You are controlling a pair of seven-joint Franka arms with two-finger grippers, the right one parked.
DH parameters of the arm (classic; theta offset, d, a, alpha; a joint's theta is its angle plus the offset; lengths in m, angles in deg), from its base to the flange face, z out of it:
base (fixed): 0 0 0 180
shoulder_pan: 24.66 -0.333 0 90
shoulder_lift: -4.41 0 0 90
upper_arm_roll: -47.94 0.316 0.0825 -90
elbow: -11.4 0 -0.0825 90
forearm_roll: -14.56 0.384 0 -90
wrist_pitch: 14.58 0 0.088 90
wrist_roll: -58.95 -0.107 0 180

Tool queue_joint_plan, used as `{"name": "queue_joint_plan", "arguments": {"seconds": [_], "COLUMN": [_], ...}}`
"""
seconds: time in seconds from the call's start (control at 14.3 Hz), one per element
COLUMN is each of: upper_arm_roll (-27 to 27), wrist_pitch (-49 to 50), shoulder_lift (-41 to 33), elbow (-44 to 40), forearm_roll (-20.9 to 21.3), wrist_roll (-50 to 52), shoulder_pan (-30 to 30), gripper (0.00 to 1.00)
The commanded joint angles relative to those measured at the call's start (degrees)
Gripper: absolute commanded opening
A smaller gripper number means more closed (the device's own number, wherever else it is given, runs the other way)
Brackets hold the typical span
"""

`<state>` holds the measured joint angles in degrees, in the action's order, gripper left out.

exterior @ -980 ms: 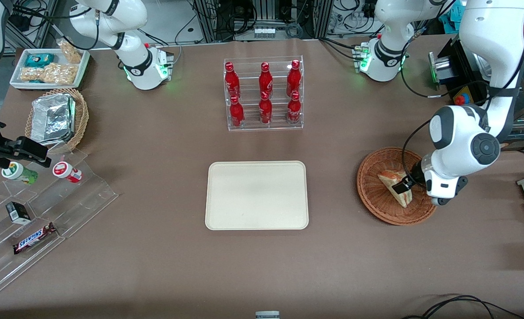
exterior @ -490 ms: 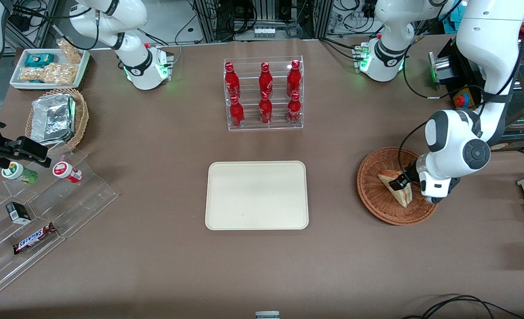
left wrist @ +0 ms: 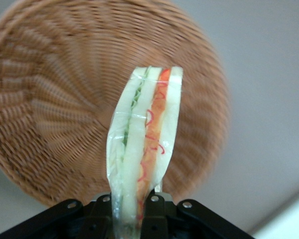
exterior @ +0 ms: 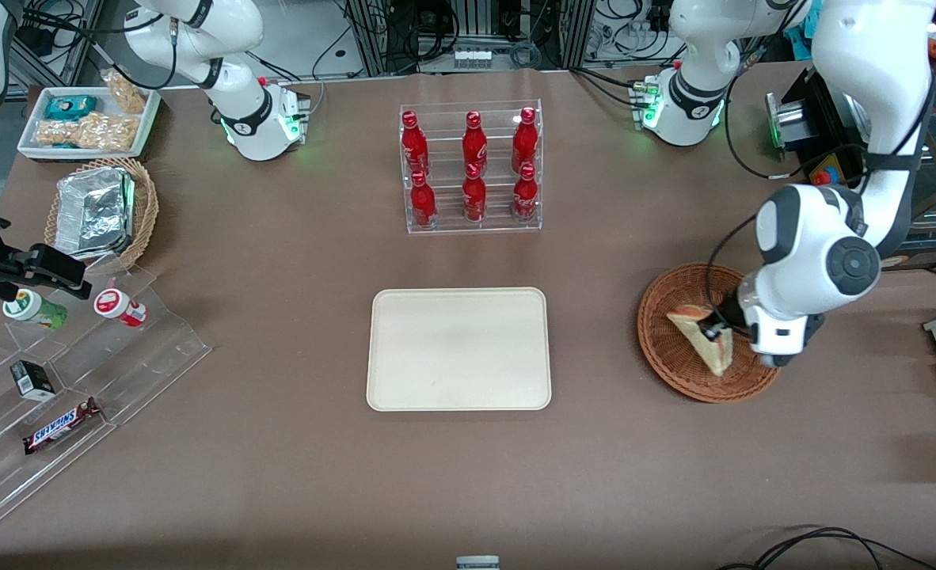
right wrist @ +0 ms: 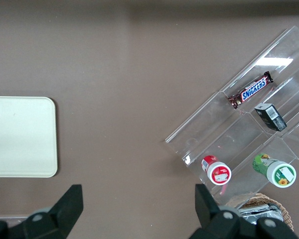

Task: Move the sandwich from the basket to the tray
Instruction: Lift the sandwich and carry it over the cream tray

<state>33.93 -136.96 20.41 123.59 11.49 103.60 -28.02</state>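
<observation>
The sandwich (exterior: 703, 336), a wrapped white-bread wedge with orange-red and green layers, rests in the reddish-brown wicker basket (exterior: 666, 340) toward the working arm's end of the table. My left gripper (exterior: 716, 331) is closing on it. In the left wrist view the sandwich (left wrist: 145, 144) stands edge-on between the black fingers (left wrist: 157, 211), with the basket (left wrist: 55, 114) below it. The gripper (left wrist: 131, 215) pinches the wedge's wide end. The cream-white tray (exterior: 458, 348) lies flat mid-table, bare, and its corner also shows in the right wrist view as the tray (right wrist: 20, 137).
An acrylic rack of red bottles (exterior: 472, 166) stands farther from the front camera than the tray. A stepped acrylic stand with snacks (exterior: 64, 380), a tan basket with foil (exterior: 100, 210) and a white snack tray (exterior: 88, 119) sit toward the parked arm's end.
The left gripper was open and is now closing on the sandwich; the wedge still rests tilted in the basket.
</observation>
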Motion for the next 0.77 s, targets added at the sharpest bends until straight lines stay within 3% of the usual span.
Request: {"name": "queue_joint_plan", "arguments": {"seconds": [0.0, 0.28, 0.56, 0.7], "upper_arm_roll": [-1.1, -1.1, -0.8, -0.7], "wrist_pitch": [7.8, 7.8, 3.7, 2.7], "shoulder_lift": [2.4, 10.4, 22.6, 27.2], "elbow": [-10.4, -19.4, -29.4, -33.9], "forearm_roll": [0.4, 2.6, 4.9, 7.4], "wrist_roll": [-2.5, -2.8, -1.4, 1.1], "shoulder_pan": [8.3, 22.0, 32.0, 34.1], "gripper": [0.04, 0.05, 0.12, 0.15]}}
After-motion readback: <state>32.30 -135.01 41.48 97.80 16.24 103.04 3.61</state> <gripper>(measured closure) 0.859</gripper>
